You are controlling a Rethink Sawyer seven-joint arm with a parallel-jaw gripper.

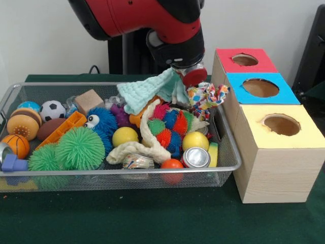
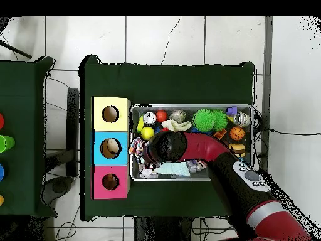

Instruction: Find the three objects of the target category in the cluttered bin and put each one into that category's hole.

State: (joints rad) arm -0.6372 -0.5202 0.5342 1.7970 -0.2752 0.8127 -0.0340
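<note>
A dark green cloth covers the tabletop [image 1: 152,218], bare along its nearest strip. On it stands a wire mesh bin [image 1: 223,168] crowded with toys. Along the bin's near side lie two green spiky balls [image 1: 78,148], a small orange ball [image 1: 171,164] and a silver can [image 1: 196,157], with a basketball-patterned ball [image 1: 16,145] at the left end. Further in sit two yellow balls [image 1: 125,136], a blue furry toy with googly eyes [image 1: 101,121], a cream rope [image 1: 147,145] and a cluster of multicoloured spiky balls [image 1: 170,127]. Toward the far side are a soccer ball [image 1: 52,110], a wooden block [image 1: 89,100] and a mint knitted cloth [image 1: 147,90].

Touching the bin's right end is a wooden box with three holes: a yellow-topped section [image 1: 282,127] nearest, then blue [image 1: 260,87], then red [image 1: 244,60].

The red and black arm [image 1: 152,20] reaches down over the bin's far right corner. Its gripper [image 1: 190,76] is at the knitted cloth and a patterned fabric toy [image 1: 205,96]; the fingers are hidden, so I cannot tell how open they are or whether they hold anything.

Behind is a plain pale wall. From overhead, the floor is white tile with cracks, and a second green-covered table stands to one side.
</note>
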